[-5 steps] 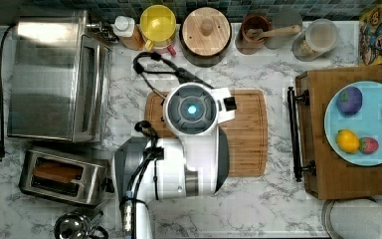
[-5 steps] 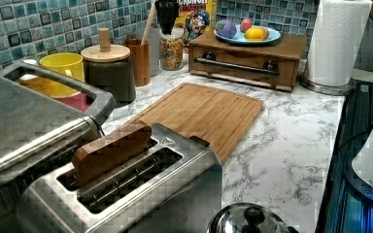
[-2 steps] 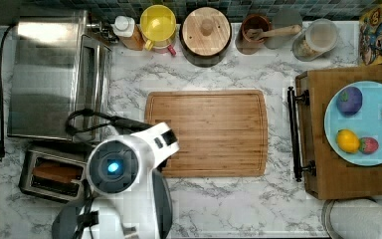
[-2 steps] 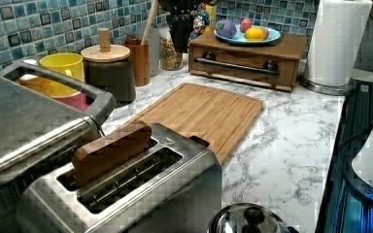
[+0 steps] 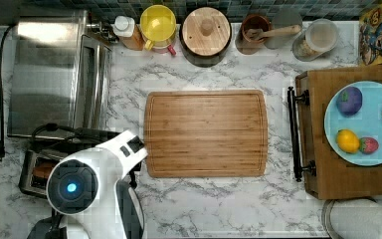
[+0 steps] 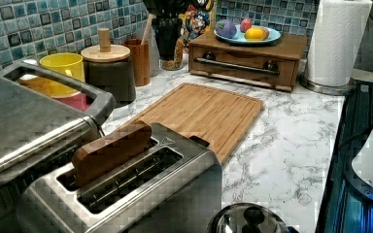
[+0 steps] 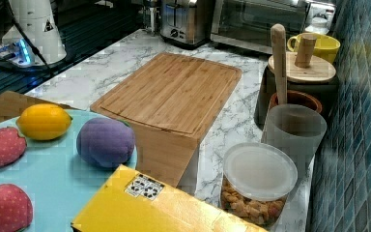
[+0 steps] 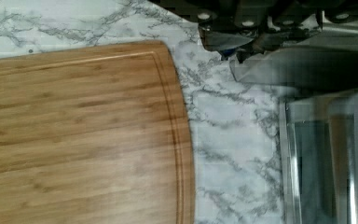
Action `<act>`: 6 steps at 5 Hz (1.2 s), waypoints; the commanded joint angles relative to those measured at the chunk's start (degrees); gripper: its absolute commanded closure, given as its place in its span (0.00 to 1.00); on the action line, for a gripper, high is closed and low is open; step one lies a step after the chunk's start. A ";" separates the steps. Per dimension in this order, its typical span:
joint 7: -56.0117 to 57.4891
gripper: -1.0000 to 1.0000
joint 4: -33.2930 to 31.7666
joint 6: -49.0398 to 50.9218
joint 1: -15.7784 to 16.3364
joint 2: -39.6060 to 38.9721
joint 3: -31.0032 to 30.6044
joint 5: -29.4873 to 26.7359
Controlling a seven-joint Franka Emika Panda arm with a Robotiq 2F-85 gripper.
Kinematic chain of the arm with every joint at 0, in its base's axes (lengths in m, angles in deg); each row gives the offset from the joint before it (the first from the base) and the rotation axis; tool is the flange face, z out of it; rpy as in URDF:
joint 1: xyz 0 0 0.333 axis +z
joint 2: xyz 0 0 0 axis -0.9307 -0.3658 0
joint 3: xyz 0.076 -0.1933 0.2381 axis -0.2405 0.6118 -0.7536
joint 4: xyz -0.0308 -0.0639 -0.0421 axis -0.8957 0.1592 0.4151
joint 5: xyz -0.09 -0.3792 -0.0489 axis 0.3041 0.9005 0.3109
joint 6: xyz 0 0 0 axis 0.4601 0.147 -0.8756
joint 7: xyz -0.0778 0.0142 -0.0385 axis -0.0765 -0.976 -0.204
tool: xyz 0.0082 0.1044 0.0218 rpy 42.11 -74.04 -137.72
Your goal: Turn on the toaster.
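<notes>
The toaster is a small brushed-steel box with two long slots, and a brown slice stands up out of one slot. A black part sits on its end toward the cutting board. In the top view the toaster lies at the lower left, mostly covered by my white arm. It also stands far back in the right view. My gripper hangs dark and blurred over grey steel beside the board's corner.
A big steel toaster oven stands right behind the toaster. The bamboo cutting board fills the counter's middle. Jars, a yellow cup and a lidded pot line the tiled wall. A wooden box carries a blue plate of fruit.
My arm has swung from above the cutting board to the top view's lower left and now covers the toaster. The toaster and its slice have not moved.
</notes>
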 commanded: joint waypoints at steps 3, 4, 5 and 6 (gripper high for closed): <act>-5.45 1.00 -9.43 -0.86 2.12 4.89 -7.05 -4.39; -6.66 1.00 -12.49 -3.48 1.90 7.87 -6.97 -6.50; -3.52 1.00 -13.87 -3.16 2.90 7.12 -5.62 -9.63; -0.88 1.00 -16.06 -6.05 4.25 7.32 -5.67 -13.03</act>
